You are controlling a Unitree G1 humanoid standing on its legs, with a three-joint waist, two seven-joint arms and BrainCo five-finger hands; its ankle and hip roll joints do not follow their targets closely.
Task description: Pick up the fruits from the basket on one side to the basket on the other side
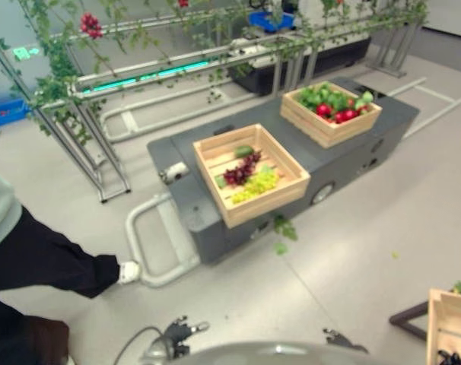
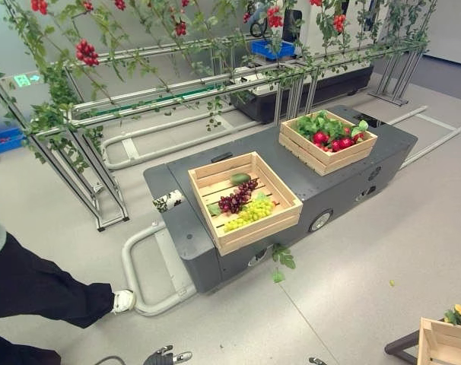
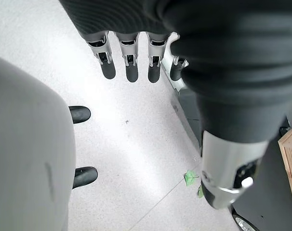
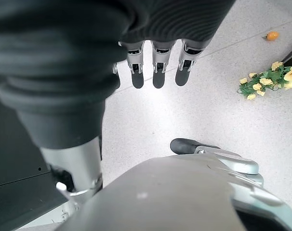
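Both hands hang low and hold nothing. In its own wrist view the left hand [image 3: 136,57] is seen with fingers straight and relaxed, only the floor past the dark tips; the right hand [image 4: 158,62] is likewise slack and empty above the floor.

The fruit lies well ahead of both hands, out of reach for now, on a grey cart [image 2: 344,182] that serves as the surface. The nearer crate [image 2: 244,199], ahead of the left hand and slightly toward the right, holds a dark red grape bunch [image 2: 236,199], a pale green grape bunch [image 2: 249,211] touching it on the side nearer the hands, and a dark green fruit [image 2: 240,179] at the far wall, possibly an avocado. The farther crate [image 2: 327,141], further ahead and toward the right hand's side, carries red fruits [image 2: 333,141] among green leaves [image 2: 314,123]. Another crate [image 2: 445,344] sits close beside the right hand, on its outer side.

The grape bunches are judged light, soft and easily crushed; single berries would likely tear off if pinched. A loose enclosing hold under the body of a bunch, or at its stem end, is advised. The dark green fruit is judged firmer and smooth, so it may slip; a wrap across its middle should suit. The red fruits appear round and firm, though the leaves may get in the way of the fingers.
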